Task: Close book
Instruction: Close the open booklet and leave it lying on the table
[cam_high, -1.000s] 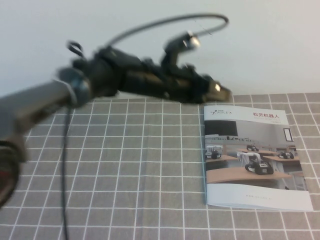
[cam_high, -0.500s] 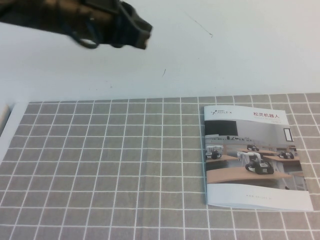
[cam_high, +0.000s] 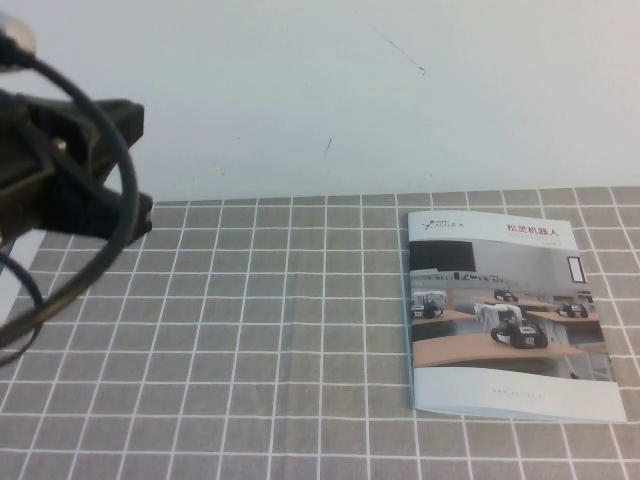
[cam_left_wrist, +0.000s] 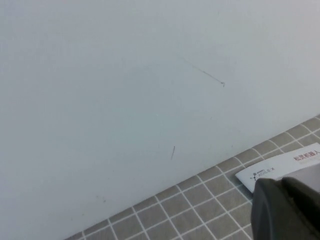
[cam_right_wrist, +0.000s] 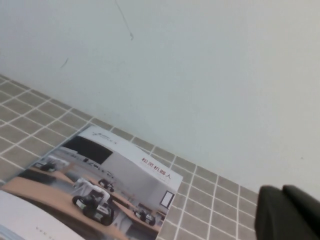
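Book: closed book (cam_high: 505, 310), lying flat and cover up on the grey cloth (cam_high: 250, 330) with white grid lines. I place everything else from it.
Cover writing: red characters (cam_high: 538, 231) reading 松灵机器人 sit at the far right corner. A small dark logo (cam_high: 445, 225) sits at the far left corner, too fine for me to read surely. A faint line of print in the white band along the near edge is unreadable.
Cover picture: wooden desks with small robots on them.
Book edges: all four run slightly askew to the grid lines. The far edge is near the cloth's far border, where the white surface (cam_high: 350, 100) begins.
Marks: a thin dark line (cam_high: 400, 55) and a short tick (cam_high: 327, 145) show on the white surface, beyond the book and to its left.
Open room: a wide stretch of bare cloth lies left of the book, between it and the left arm.
Left arm: the left arm (cam_high: 60, 165) is dark and raised, well apart from the book on its left, with a black cable (cam_high: 100, 240) looping around it.
Left gripper: only a dark rounded part of the left gripper (cam_left_wrist: 287, 210) shows, in its wrist view, with the book's logo corner just past it. I cannot tell whether it is wide or narrow, and it holds nothing I can see.
Right gripper: a dark part of the right gripper (cam_right_wrist: 290, 215) shows in its wrist view, off the book's right side and clear of the cover. I cannot tell its opening either.
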